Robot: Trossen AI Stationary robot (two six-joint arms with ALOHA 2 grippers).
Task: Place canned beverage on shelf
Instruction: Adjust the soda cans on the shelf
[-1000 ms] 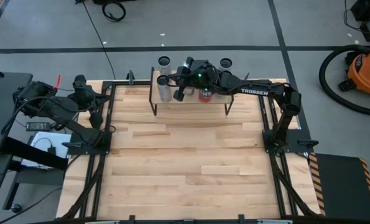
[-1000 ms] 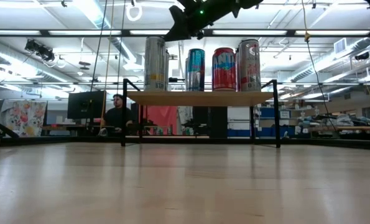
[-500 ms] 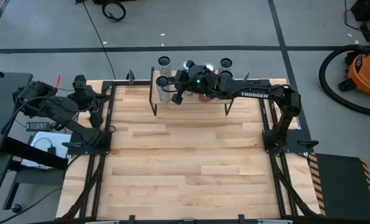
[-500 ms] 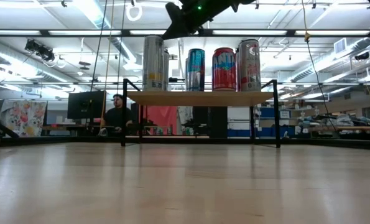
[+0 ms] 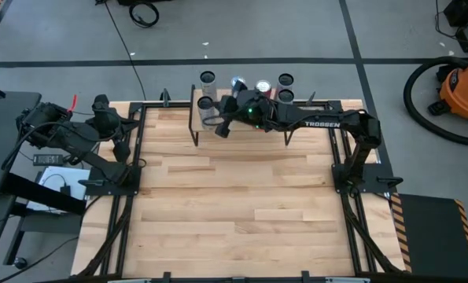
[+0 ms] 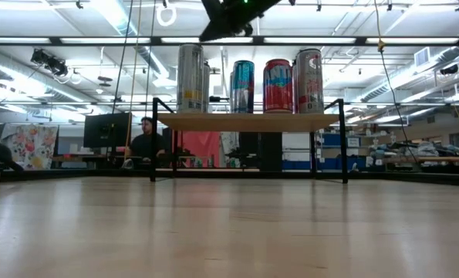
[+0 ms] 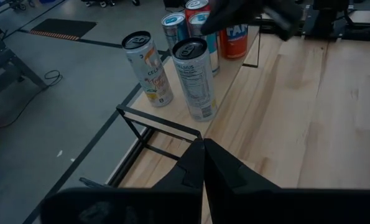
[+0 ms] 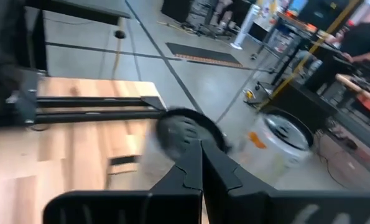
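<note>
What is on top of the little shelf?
Cans stand on the shelf: two silver cans, two blue cans, two red cans and two grey cans. From above, the right arm covers part of the board.

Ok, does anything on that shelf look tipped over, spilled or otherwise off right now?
Nothing stands out. The cans all stand upright on the shelf, none tipped and no spill showing. The right gripper hangs above the shelf's left end with its jaws shut and empty; the left gripper waits off to the table's left side.
</note>
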